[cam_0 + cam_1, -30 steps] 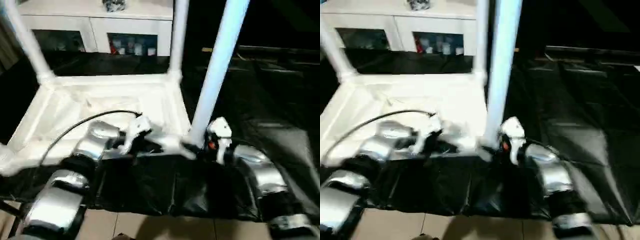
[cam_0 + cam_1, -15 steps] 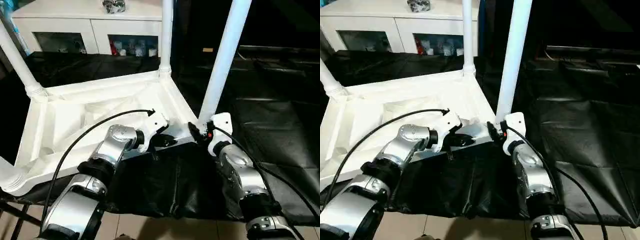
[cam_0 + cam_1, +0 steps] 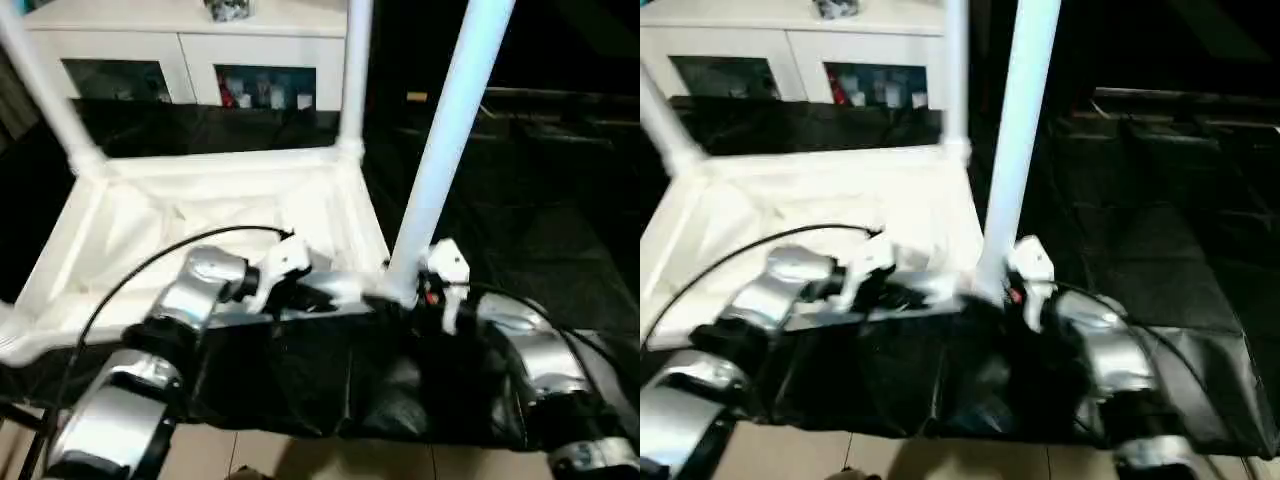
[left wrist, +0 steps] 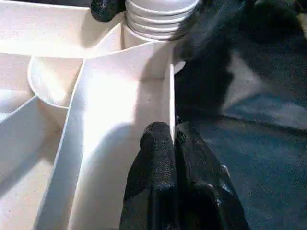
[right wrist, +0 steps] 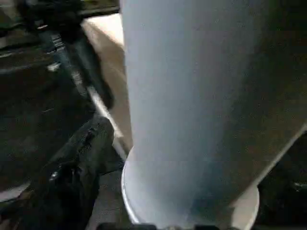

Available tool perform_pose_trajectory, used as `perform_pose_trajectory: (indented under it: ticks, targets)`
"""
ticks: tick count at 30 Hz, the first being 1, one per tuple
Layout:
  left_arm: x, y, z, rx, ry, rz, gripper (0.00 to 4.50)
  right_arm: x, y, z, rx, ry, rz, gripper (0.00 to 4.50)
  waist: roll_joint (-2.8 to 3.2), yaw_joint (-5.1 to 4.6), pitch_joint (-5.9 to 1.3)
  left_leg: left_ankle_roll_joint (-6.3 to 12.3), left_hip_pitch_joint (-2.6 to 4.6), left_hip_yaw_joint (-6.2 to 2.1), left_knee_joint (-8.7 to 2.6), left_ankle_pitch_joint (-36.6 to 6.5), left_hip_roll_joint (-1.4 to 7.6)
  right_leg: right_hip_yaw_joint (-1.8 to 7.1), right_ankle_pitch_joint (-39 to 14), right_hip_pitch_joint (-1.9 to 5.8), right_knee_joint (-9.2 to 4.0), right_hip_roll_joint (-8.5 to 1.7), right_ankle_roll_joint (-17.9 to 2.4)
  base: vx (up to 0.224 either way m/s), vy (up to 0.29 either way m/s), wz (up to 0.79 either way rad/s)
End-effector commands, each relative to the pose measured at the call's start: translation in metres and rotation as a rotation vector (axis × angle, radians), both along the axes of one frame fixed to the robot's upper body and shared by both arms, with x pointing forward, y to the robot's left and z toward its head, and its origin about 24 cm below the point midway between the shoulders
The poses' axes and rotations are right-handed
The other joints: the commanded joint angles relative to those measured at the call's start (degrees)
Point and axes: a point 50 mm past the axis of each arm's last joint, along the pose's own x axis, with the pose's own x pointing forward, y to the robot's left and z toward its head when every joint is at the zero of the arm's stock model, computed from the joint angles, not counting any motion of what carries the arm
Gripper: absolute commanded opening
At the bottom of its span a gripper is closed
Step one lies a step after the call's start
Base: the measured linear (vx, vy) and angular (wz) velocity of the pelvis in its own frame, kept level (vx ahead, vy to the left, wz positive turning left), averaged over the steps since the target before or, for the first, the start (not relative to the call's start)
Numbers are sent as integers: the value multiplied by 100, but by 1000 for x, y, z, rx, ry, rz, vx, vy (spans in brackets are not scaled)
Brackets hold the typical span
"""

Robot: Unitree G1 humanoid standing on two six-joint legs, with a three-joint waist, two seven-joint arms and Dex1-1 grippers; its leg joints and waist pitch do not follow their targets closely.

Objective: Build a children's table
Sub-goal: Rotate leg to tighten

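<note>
Children's table (image 3: 200, 215) lies upside down on the black-sheeted surface (image 3: 560, 240), legs up, near its front edge. Left gripper (image 4: 173, 139) has its fingers pinched shut on the thin near rim wall; best it holds steady there. Right gripper (image 3: 425, 290) sits at the near-right leg (image 3: 445, 140) (fingers' state unclear), so turn the leg to screw it in. White cabinet (image 3: 190, 50) stands behind, well apart.

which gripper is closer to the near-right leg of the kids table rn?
Right. The right gripper sits at the base of the near-right leg, by its corner socket. The left gripper is further along the table's near rim, fingers pinched on it.
</note>
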Motion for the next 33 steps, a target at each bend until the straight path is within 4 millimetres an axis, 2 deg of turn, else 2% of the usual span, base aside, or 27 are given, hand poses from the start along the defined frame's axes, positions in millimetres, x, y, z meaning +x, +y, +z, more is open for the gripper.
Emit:
perform_pose_trajectory:
  ticks: [1, 3, 4, 5, 8, 13, 17, 19, 20, 23, 25, 26, 27, 28, 29, 31, 32, 33]
  targets:
    - [-6, -8, -8, 29, 40, -75, 0, -7, 15, 0, -7, 38, 153, 360, -58, -6, -282, 345, 139, -56, -404, -1097, 187, 93, -121, 178, -363, -231, -1574, 0, 0, 0]
    - [-7, -6, -7, 34, 45, -89, 0, -8, 14, 0, -15, 62, 190, 355, -65, -3, -286, 346, 140, -55, -399, -1062, 180, 90, -55, 181, -353, -222, -1600, 0, 0, 0]
    - [-7, -6, -7, 37, 52, -99, 0, -9, 14, 0, -15, 68, 203, 327, -64, 5, -293, 370, 141, -50, -388, -976, 180, 92, 85, 179, -339, -226, -1622, 0, 0, 0]
    - [-7, -5, -8, 40, 53, -105, 0, -9, 14, 1, -16, 73, 212, 318, -70, 10, -302, 413, 133, -49, -375, -859, 174, 89, 266, 188, -320, -230, -1652, 0, 0, 0]
    - [-8, -3, -8, 44, 62, -127, 0, -10, 15, 2, -15, 84, 245, 309, -71, 24, -312, 490, 128, -46, -355, -730, 169, 83, 448, 195, -300, -234, -1689, 0, 0, 0]
    - [-8, -3, -8, 43, 64, -126, 0, -11, 17, 2, -2, 95, 245, 281, -70, 24, -305, 463, 136, -51, -368, -832, 178, 79, 286, 188, -312, -238, -1698, 0, 0, 0]
    - [-5, -4, -10, 35, 52, -63, 0, -8, 20, -2, 19, 87, 145, 274, -71, 15, -294, 380, 137, -52, -382, -910, 176, 86, 118, 187, -329, -238, -1658, 0, 0, 0]
    - [3, -8, -10, 23, 33, 63, 0, 1, 21, -6, 11, 51, -27, 274, -65, -6, -264, 222, 156, -56, -420, -1173, 176, 96, -344, 152, -376, -249, -1602, 0, 0, 0]
    - [6, -11, -9, 11, 21, 112, 0, 6, 21, -9, -1, 31, -116, 273, -74, -31, -256, 101, 163, -67, -445, -1359, 170, 105, -730, 146, -415, -265, -1530, 0, 0, 0]
    - [11, -22, -10, -9, -5, 200, 0, 17, 21, -14, -20, -3, -357, 272, -99, -78, -228, -143, 172, -96, -504, -1595, 168, 123, -1445, 114, -485, -283, -1282, 0, 0, 0]
    - [13, -33, -11, -29, -19, 269, 0, 24, 23, -17, -23, -21, -526, 272, -92, -117, -229, -219, 184, -116, -521, -1732, 162, 121, -1715, 94, -516, -281, -1145, 0, 0, 0]
    - [13, -41, -11, -48, -23, 311, 0, 26, 27, -20, -11, -4, -619, 272, -89, -165, -232, -228, 177, -113, -525, -1712, 157, 131, -1579, 86, -518, -261, -1105, 0, 0, 0]
    - [14, -46, -11, -60, -25, 338, 0, 27, 30, -22, -4, 12, -679, 272, -89, -165, -232, -228, 177, -113, -525, -1712, 157, 131, -1579, 86, -518, -261, -1105, 0, 0, 0]
    - [14, -46, -11, -60, -25, 338, 0, 27, 30, -22, -4, 12, -679, 272, -86, -176, -230, -213, 184, -111, -521, -1705, 149, 132, -1501, 70, -523, -249, -1098, 0, 0, 0]
    - [12, -57, -12, -77, -30, 348, 0, 27, 41, -23, 26, 33, -721, 272, -102, -175, -240, -152, 164, -108, -515, -1620, 141, 135, -1392, 93, -514, -247, -1068, 0, 0, 0]
    - [11, -63, -12, -95, -29, 356, 0, 25, 51, -22, 22, 5, -705, 272, -84, -158, -258, -76, 152, -104, -499, -1411, 137, 133, -1067, 106, -497, -241, -1061, 0, 0, 0]
    - [9, -67, -13, -98, -29, 355, 0, 24, 59, -20, 30, -33, -692, 307, -84, -154, -263, -5, 139, -93, -483, -1266, 128, 130, -731, 117, -472, -226, -1086, 0, 0, 0]
    - [9, -67, -13, -98, -29, 355, 0, 24, 59, -20, 30, -33, -692, 328, -84, -154, -263, -5, 139, -93, -483, -1266, 128, 130, -731, 117, -472, -226, -1086, 0, 0, 0]
